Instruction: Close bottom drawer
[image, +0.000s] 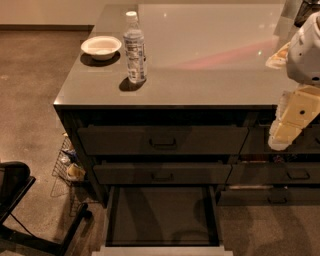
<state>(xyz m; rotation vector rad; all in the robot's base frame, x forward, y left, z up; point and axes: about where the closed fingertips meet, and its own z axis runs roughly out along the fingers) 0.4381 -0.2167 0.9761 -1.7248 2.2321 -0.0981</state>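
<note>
READABLE TEXT: none | bottle (134, 42) on bench (210, 60): label (135, 57) carries print, not legible | hand (286, 131): right edge of view, at bench front edge, markings not legible

On the table (200, 75), a bowl (101, 46) is set left of a bottle (135, 47). The bottom drawer (162, 215) is pulled out beneath the upper drawers (162, 141). The hand (285, 134) is held before the narrower drawers (295, 175), rightward.
</note>
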